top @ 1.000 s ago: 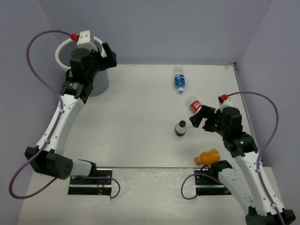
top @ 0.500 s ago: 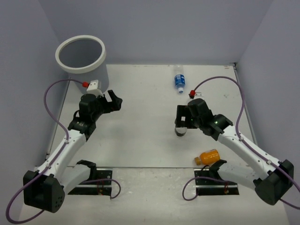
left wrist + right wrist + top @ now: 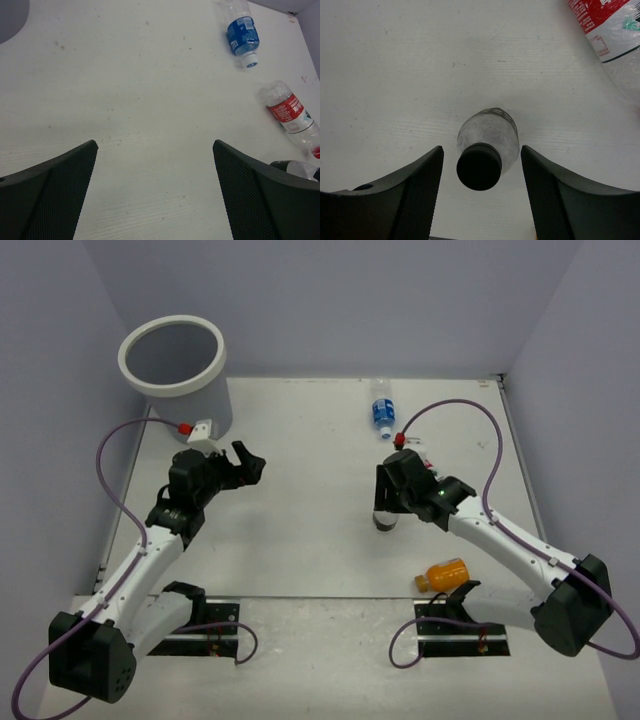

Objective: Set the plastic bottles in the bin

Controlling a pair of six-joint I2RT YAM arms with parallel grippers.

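Observation:
A small upright bottle (image 3: 487, 132) with a dark cap stands between the fingers of my right gripper (image 3: 481, 148). Its jaws flank the bottle with a slim gap on each side, touching nothing. From above, the right gripper (image 3: 385, 502) covers most of that bottle (image 3: 384, 523). A clear bottle with a red label (image 3: 602, 20) lies just beyond it. A clear blue-labelled bottle (image 3: 382, 410) lies at the far middle. An orange bottle (image 3: 443, 573) lies near the right arm's base. The bin (image 3: 125, 358) stands at the far left corner. My left gripper (image 3: 248, 465) hovers open and empty.
In the left wrist view my left gripper (image 3: 155, 145) looks over bare table toward the blue-labelled bottle (image 3: 242, 34) and the red-labelled bottle (image 3: 289, 111). Grey walls close the table at the back and both sides.
My left arm has come away from the bin and down over the table's left part. My right arm swung left over the upright bottle, and its jaws narrowed around it.

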